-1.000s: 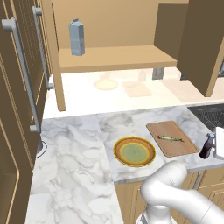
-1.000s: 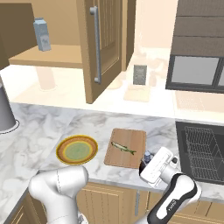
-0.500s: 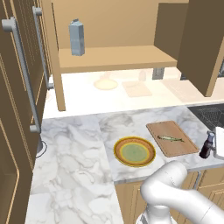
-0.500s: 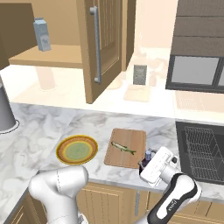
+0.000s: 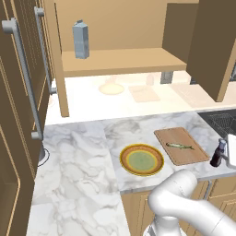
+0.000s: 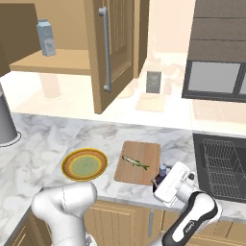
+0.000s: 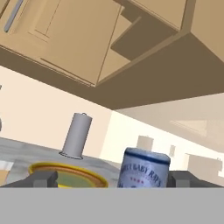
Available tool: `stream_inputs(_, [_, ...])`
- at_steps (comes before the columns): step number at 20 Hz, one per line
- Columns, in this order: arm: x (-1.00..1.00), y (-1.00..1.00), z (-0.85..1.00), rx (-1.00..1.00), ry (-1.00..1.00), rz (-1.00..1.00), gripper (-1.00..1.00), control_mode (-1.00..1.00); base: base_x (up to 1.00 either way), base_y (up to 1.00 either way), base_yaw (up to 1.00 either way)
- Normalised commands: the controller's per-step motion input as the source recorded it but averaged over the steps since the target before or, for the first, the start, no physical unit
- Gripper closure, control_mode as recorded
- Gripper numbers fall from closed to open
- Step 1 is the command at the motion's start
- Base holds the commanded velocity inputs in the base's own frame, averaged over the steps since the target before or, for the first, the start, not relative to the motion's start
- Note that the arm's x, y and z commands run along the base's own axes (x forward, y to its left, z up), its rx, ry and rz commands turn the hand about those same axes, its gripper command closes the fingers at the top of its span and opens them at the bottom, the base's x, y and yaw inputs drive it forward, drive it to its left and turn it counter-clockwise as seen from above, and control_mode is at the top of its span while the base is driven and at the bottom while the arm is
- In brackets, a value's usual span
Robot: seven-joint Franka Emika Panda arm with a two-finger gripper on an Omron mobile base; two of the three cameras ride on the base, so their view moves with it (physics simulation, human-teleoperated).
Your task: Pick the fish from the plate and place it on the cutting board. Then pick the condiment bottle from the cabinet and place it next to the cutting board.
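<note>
1. Gripper [image 7: 112, 179] sits low at the front edge of the tabletop [image 5: 78, 166], to the right of the cutting board [image 6: 138, 162]; its jaws stand wide apart, one dark fingertip [image 7: 43, 178] on each side of the condiment bottle [image 7: 144, 168], neither visibly pressing on it. Nothing is gripped.
2. Condiment bottle stands upright on the marble tabletop just beside the right edge of the cutting board, near the front edge. In the left base view it shows as a dark bottle with a narrow neck; in the hand view its pale label with lettering is close between the tips.
3. Fish [image 5: 180, 146] lies flat on the cutting board, roughly centred, long axis running across the board.
4. Plate [image 5: 141, 160], orange-yellow rim and pale green centre, lies on the tabletop just left of the cutting board, apart from it.
5. Cabinet [image 5: 120, 60] above the tabletop stands open; a grey-blue carton [image 5: 80, 39] stands upright on the left part of its shelf.
6. Sink basin with a wire rack [image 6: 222, 166] lies to the right of the bottle.
7. Grey cylinder [image 6: 6, 126] stands upright at the far left of the tabletop in the right base view.
</note>
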Motion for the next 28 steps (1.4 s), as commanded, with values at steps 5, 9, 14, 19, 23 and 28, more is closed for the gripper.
stream_inputs(5, [-0.18,-0.11,0.07,0.00,0.00,0.01,-1.00,-1.00,0.00,0.00,0.00])
stream_inputs(9, [-0.15,-0.16,0.25,0.00,-0.01,0.00,-1.00,-1.00,0.00,0.00,0.00])
stream_inputs(14, [-0.02,-0.08,0.45,0.00,0.00,0.00,-1.00,-1.00,0.00,0.00,0.00])
stream_inputs(19, [0.02,0.03,0.50,0.00,0.00,0.00,-1.00,-1.00,0.00,0.00,0.00])
stream_inputs(23, [-0.04,0.10,0.58,-0.05,0.00,0.00,-1.00,-1.00,0.00,0.00,0.00])
stream_inputs(28, [-0.34,0.00,0.54,-0.26,0.00,-0.02,-1.00,-1.00,0.00,0.00,0.00])
